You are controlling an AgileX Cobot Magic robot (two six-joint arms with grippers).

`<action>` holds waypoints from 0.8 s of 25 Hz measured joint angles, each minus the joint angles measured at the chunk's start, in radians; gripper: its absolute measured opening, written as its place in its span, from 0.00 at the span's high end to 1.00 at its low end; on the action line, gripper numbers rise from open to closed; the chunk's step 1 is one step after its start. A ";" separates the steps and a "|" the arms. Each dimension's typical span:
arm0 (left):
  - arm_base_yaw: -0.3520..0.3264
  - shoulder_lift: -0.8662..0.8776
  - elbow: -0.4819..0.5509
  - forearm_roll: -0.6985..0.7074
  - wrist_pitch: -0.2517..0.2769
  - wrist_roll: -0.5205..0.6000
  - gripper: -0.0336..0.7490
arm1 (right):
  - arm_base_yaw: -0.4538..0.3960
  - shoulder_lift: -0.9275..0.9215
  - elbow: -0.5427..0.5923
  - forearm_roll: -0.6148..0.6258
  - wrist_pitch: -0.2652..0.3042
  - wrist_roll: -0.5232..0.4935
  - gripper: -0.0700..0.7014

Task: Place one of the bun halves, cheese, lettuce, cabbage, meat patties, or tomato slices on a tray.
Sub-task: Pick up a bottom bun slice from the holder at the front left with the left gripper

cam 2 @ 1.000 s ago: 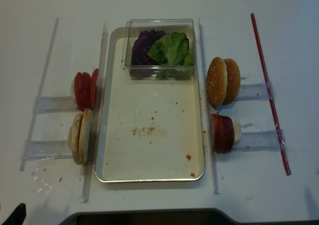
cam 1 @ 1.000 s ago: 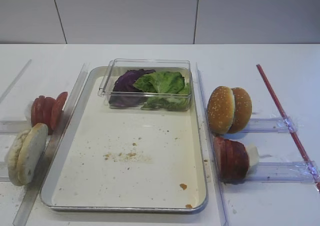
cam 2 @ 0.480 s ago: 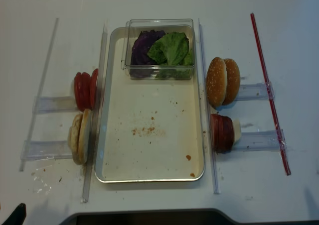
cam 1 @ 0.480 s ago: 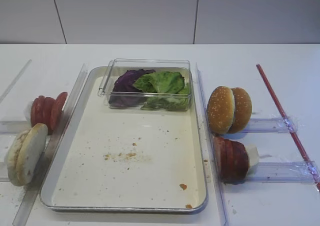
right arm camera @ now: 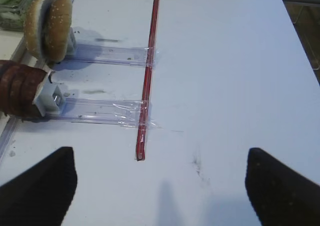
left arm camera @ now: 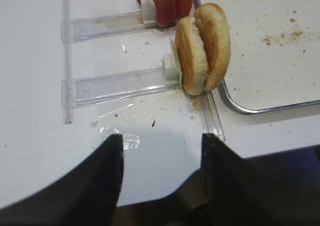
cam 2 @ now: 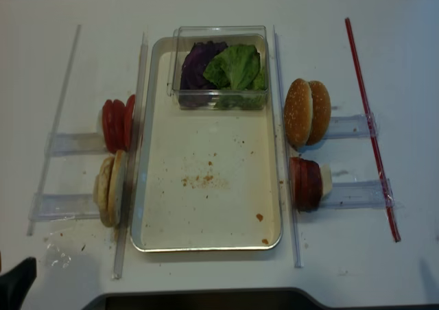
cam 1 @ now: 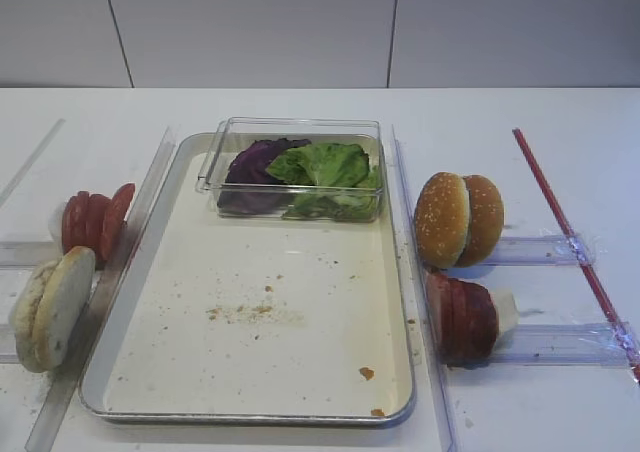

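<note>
The bun halves (left arm camera: 202, 48), light and easily squashed, should be taken by their edges. The left gripper (left arm camera: 160, 176) and the right gripper (right arm camera: 160, 186) are spread, nothing held.

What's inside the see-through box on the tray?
The clear plastic box holds a dark purple cabbage leaf and green crinkled lettuce side by side. Anything under the leaves is hidden.

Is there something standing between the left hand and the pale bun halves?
Nothing visible. In the left wrist view only bare table lies between the open left hand and the bun halves, which stand on edge beside the tray.
</note>
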 joint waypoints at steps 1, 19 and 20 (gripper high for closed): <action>0.000 0.039 -0.017 0.000 -0.002 -0.010 0.53 | 0.000 0.000 0.000 0.000 0.000 0.000 0.01; 0.000 0.740 -0.448 0.013 0.070 -0.065 0.53 | 0.000 0.000 0.000 0.000 0.000 0.002 0.01; 0.000 0.770 -0.474 0.013 0.070 -0.065 0.53 | 0.000 0.000 0.000 0.000 0.000 0.002 0.01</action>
